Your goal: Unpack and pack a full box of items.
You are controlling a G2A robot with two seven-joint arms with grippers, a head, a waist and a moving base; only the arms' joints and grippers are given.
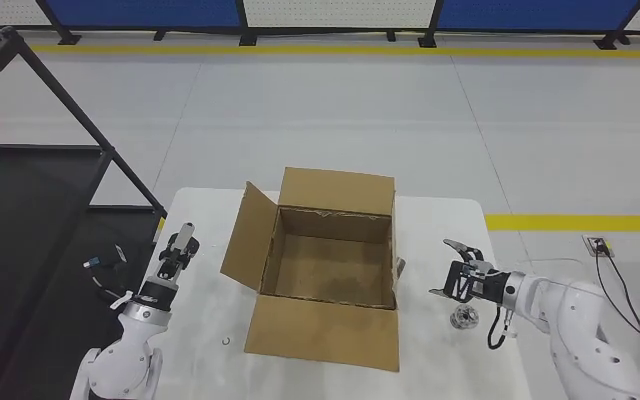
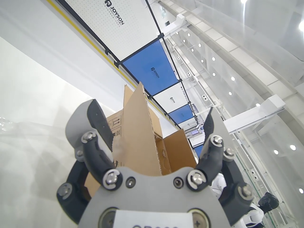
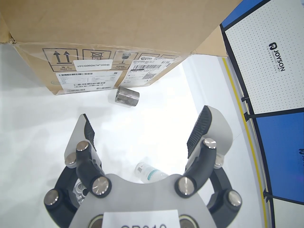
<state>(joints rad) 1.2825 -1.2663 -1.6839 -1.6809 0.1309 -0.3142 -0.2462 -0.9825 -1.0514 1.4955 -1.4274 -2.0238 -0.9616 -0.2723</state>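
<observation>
Mid-table, the brown cardboard box (image 1: 322, 335) stands with flaps spread, seemingly for loading. At its 3 o'clock the right gripper (image 1: 445, 268), wide open and empty, faces a short grey metal cylinder (image 3: 123, 99). At 9 o'clock the left gripper (image 1: 182, 242) gapes empty.

**Open box and two unpacked items**

I see the brown cardboard box (image 1: 320, 335) standing upright at mid-table, flaps open and its bare floor showing. A short grey metal cylinder (image 3: 124, 96) lies on its side just beside the box's labelled wall. A small clear bottle (image 3: 149, 173) lies on the table, well apart from the box.
</observation>
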